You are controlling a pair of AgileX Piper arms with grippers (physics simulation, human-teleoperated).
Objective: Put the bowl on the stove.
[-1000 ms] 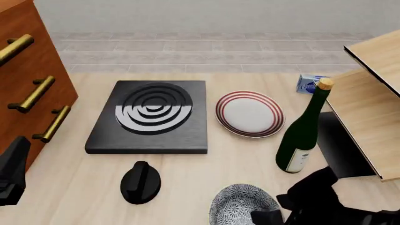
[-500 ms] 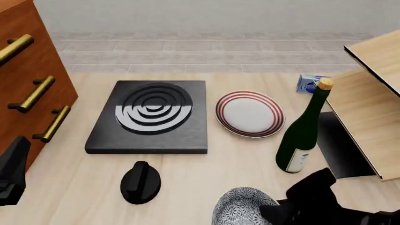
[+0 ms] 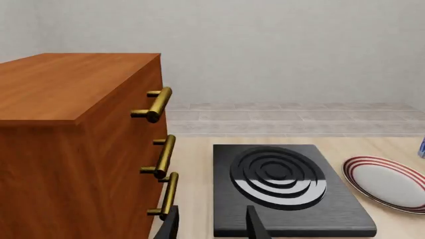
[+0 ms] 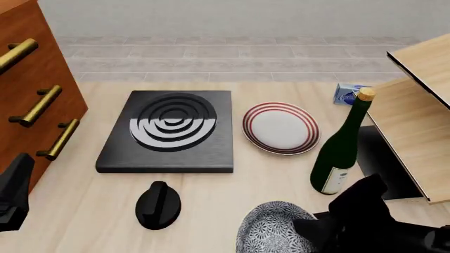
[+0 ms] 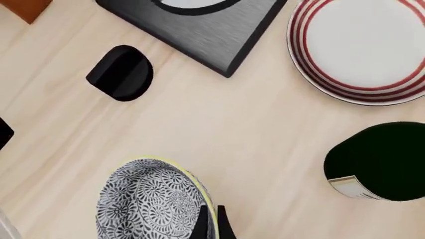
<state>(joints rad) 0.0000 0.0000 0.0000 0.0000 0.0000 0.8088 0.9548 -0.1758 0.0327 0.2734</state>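
Observation:
The bowl [image 4: 271,229], grey-and-white floral with a pale yellow rim, is at the near edge of the table, tilted and lifted. My right gripper [image 4: 307,233] is shut on its right rim. In the right wrist view the gripper [image 5: 211,223] pinches the rim of the bowl [image 5: 146,201]. The stove [image 4: 168,130], a black slab with silvery and black rings, lies further back and to the left, apart from the bowl; one corner shows in the right wrist view [image 5: 212,30]. My left gripper [image 3: 212,225] is open and empty, by the near left of the stove [image 3: 282,186].
A black oval knob [image 4: 158,204] lies between bowl and stove. A white plate with red rings [image 4: 281,127] is right of the stove. A green bottle [image 4: 341,153] stands beside my right arm. A wooden drawer cabinet [image 4: 31,100] is at the left, a wooden shelf [image 4: 414,121] at the right.
The bowl has risen off the table and tipped in my right gripper, which moved up a little. The left arm has not moved.

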